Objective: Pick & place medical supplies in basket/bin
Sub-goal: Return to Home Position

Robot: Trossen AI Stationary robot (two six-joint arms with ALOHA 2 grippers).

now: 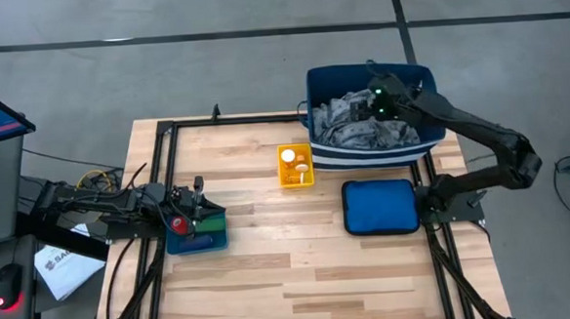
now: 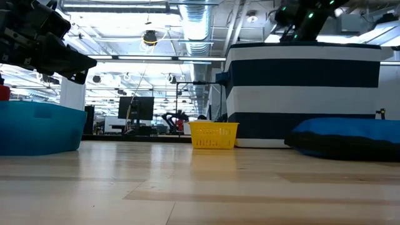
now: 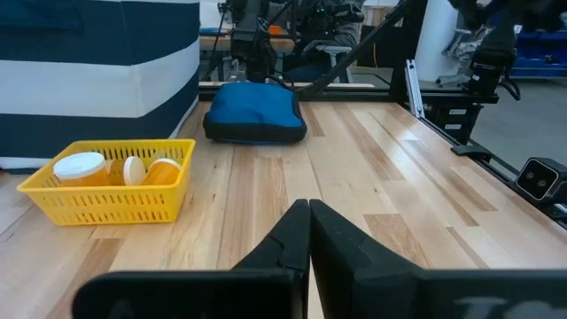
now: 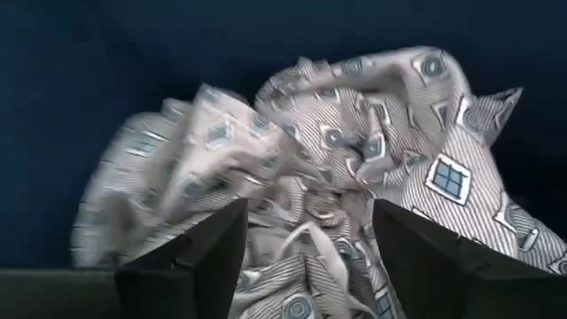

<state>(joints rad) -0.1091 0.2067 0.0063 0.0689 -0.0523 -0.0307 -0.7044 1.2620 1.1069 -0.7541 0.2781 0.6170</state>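
Over striped bin [image 1: 363, 157], right gripper [image 4: 307, 206] spread above cloth [image 1: 357, 126].

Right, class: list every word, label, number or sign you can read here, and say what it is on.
"SA": blue print on the white sheet left of the table; the rest is too small to read.
Pill bottles in the yellow bin: no label readable.
Striped bin and cloth: no text, only pattern.

High view looks straight down, low view level across, left wrist view nearer — all share the yellow plastic mesh basket [image 1: 296, 182].
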